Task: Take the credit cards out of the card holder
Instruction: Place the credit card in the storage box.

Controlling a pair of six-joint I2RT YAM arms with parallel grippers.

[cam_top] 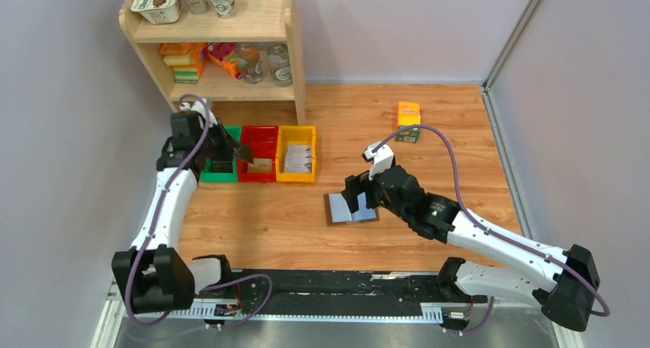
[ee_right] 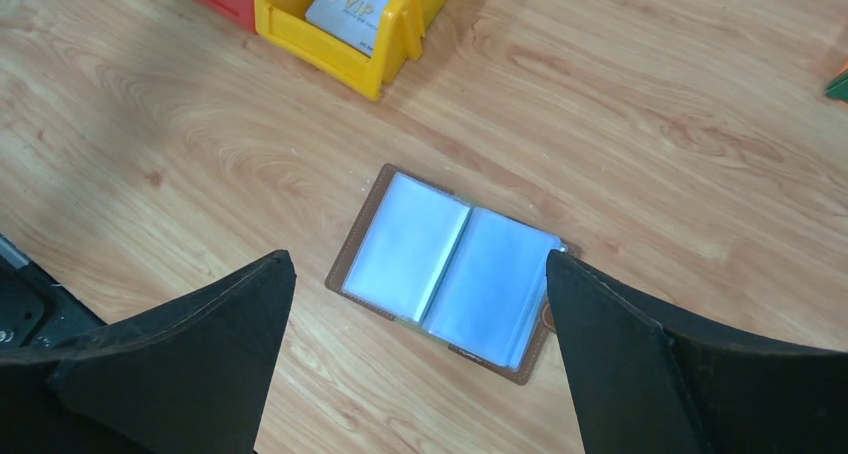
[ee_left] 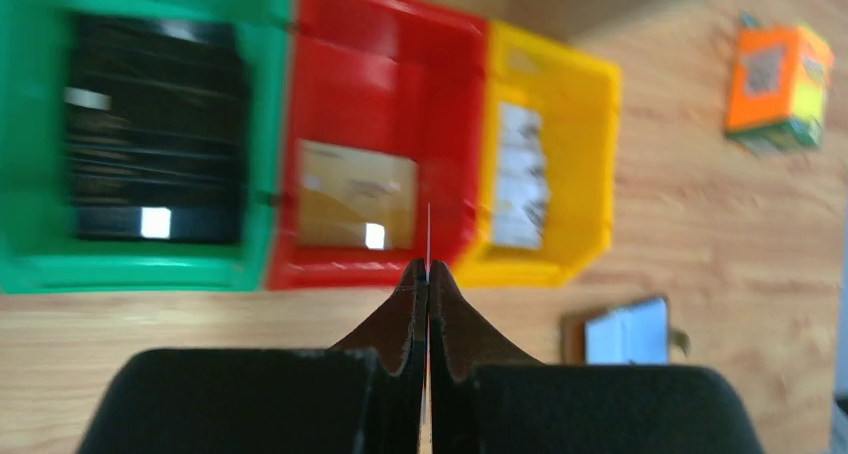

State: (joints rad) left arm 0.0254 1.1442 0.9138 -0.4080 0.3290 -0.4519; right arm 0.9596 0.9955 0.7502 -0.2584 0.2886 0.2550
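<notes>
Both card holder [ee_right: 400,244] pages lie directly under my wide-open, empty right gripper [ee_right: 420,261]; left gripper [ee_left: 428,271], well apart, pinches a credit card [ee_left: 428,232].

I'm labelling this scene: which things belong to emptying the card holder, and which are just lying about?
Job: card holder, open, under the open right pincer; credit card pinched in the left pincer; green bin, red bin, yellow bin, holding cards.
Lying about: orange-green carton; stocked wooden shelf.
</notes>
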